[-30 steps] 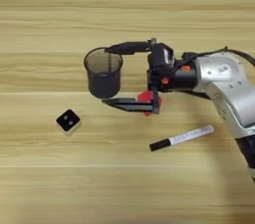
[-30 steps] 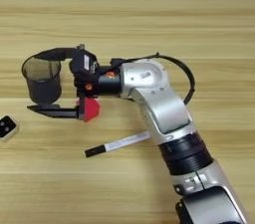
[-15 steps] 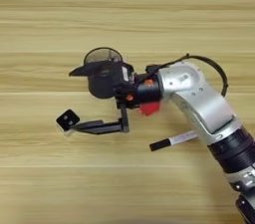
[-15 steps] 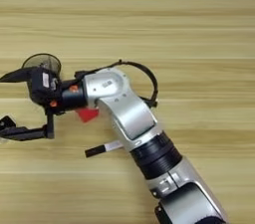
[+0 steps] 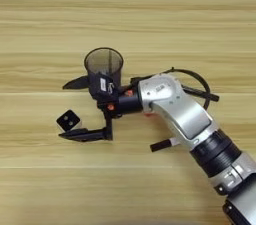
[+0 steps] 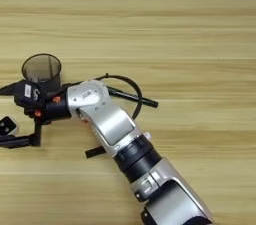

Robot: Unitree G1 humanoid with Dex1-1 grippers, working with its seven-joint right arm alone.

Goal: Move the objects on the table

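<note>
On the desk, left of centre: right gripper [image 5: 75,109] with fingers spread wide; one finger [image 5: 76,84] on the far side, the other [image 5: 82,134] on the near side.
Grip state: wide open, nothing held; white cube [image 5: 68,120] between the two fingers, just beside the near one, contact not readable.
White cube: resting on the desk [image 5: 150,14] with a black face up, left of the gripper body, near-left of the dark cup.
Dark cup [image 5: 103,65]: upright, see-through, open mouth up, just behind the gripper body on the far side; contents not readable.
Red cube [image 5: 148,115]: almost wholly hidden under the silver forearm [image 5: 172,109]; only a red sliver visible at the arm's near edge.
Pen [image 5: 161,145]: black end visible on the near side of the forearm, remainder covered by the arm.
Progress: judged early; no object in hand, all objects on the desk, white cube bracketed as the likely next pick.
Arm pose: entering from the near right corner, forearm running far-left, wrist turned so the fingers point left, low over the surface.
</note>
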